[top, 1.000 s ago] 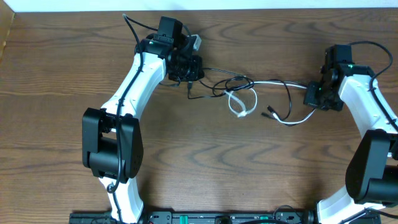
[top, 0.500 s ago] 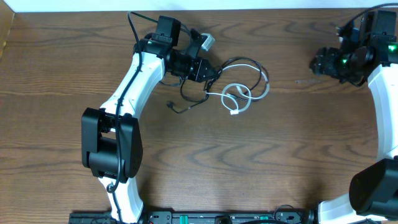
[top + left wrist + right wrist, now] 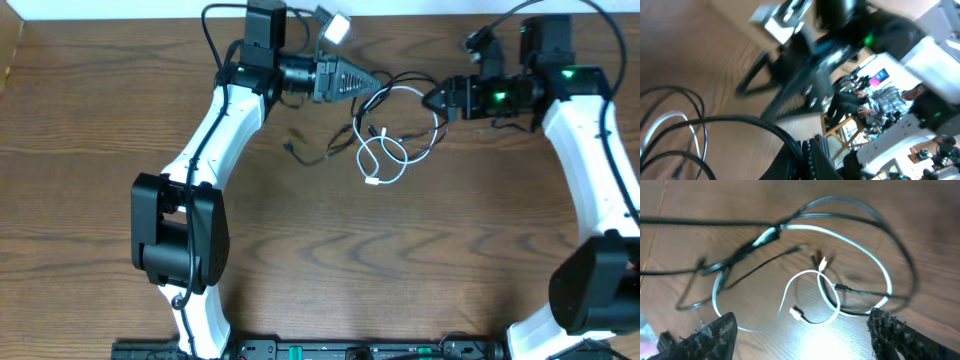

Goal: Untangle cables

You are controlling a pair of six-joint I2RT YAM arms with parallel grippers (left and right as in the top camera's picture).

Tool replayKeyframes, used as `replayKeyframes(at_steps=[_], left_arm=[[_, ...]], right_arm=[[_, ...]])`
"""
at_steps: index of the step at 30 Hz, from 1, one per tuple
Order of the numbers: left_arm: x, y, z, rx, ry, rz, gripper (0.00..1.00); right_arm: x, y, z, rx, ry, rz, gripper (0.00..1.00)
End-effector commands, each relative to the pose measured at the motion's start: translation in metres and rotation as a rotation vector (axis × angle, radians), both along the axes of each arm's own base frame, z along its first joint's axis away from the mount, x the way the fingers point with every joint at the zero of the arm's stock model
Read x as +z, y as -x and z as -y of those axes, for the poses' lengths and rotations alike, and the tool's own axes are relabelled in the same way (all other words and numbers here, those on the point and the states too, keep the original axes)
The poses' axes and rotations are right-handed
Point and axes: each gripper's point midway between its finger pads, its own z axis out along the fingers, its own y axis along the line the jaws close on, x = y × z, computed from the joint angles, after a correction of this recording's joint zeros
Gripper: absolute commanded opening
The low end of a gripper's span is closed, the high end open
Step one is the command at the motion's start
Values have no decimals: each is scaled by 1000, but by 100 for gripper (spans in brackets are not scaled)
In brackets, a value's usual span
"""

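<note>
Right gripper (image 3: 436, 100): swung back to tangle, jaws wide; white cable (image 3: 785, 294) loops ahead, between them. Left gripper (image 3: 378, 79): clamped black cable (image 3: 740, 119). Tangle remained.

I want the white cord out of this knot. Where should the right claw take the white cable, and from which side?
Probably just behind the plug end of the white cable, where the small loop lies flat on the table. Come straight down from above with the right claw open across the cord: that tail sits apart from the bunch where the black cable crosses it.
</note>
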Motion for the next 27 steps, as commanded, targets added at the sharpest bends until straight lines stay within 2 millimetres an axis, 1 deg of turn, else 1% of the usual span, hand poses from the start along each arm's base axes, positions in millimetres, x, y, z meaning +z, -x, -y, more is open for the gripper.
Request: replayKeyframes(at_steps=[1,3,4,6,8,9,11,14,16,18,21,23,24,25,26,27], left_arm=[[33,7,-4,-47,22,-125,7],[43,5,-3,-47,32,-106,7],[51,4,-3,-48,40,-86,7],[56,5,-3,-50,48,-64,7],[57,5,-2,-53,51,-46,8],[57,6,-1,-56,55,-23,8],[57,8,1,-63,57,-6,7],[57,13,9,-82,57,-7,8],[57,19,17,-101,57,-8,7],[57,23,22,-114,57,-8,8],[57,27,27,-128,57,-9,8],[57,27,27,-127,57,-9,8],[57,27,27,-127,57,-9,8],[57,27,26,-127,57,-9,8],[57,27,26,-127,57,-9,8],[56,26,26,-126,57,-9,8]], right_arm=[[-7,0,-20,0,-77,-63,75],[-10,-4,-26,-43,-125,-114,73],[-13,-7,-25,-95,-150,-158,74],[-12,-12,-22,-190,-200,-223,76],[-9,-20,-20,-248,-226,-230,76],[-5,-29,-19,-294,-250,-228,78],[3,-39,-20,-333,-291,-212,80],[16,-52,-23,-356,-350,-182,85],[22,-52,-32,-334,-383,-180,86],[21,-51,-38,-318,-386,-181,88],[11,-52,-44,-278,-391,-197,89],[8,-48,-52,-205,-416,-200,83],[5,-45,-57,-158,-427,-202,76],[3,-42,-59,-132,-430,-208,72],[-6,-38,-60,-118,-409,-223,65],[-12,-37,-58,-117,-392,-228,61]])
